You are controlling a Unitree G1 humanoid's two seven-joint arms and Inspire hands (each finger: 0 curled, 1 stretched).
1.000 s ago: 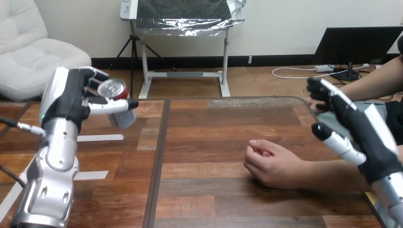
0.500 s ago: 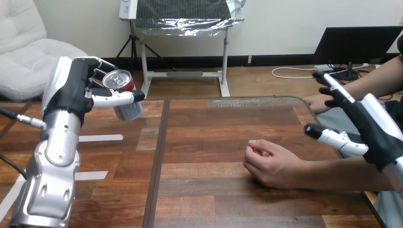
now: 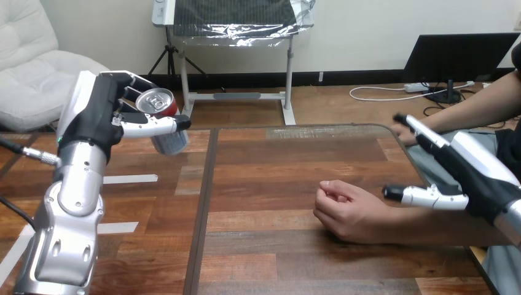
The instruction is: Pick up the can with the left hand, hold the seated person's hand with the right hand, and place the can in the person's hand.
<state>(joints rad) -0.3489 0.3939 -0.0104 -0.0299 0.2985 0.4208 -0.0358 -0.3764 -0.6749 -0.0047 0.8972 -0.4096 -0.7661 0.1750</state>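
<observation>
The left robot hand [image 3: 101, 117] is wrapped tight round the can [image 3: 156, 101], so the can hangs in the air, tipped over, far left of the person's hand [image 3: 344, 212] and higher. The left arm reaches forward, about level. The person's hand rests on the worktop [image 3: 270, 172] in a loose fist, not ready for a can. Just right of it, the right robot hand [image 3: 473, 178] hangs above the person's forearm, fingers straight, holding nothing, likely about to take hold.

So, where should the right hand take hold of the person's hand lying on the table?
Likely at the wrist, from above on the view's right: the person's hand lies loosely curled on the table, forearm running off toward the open right hand.
</observation>
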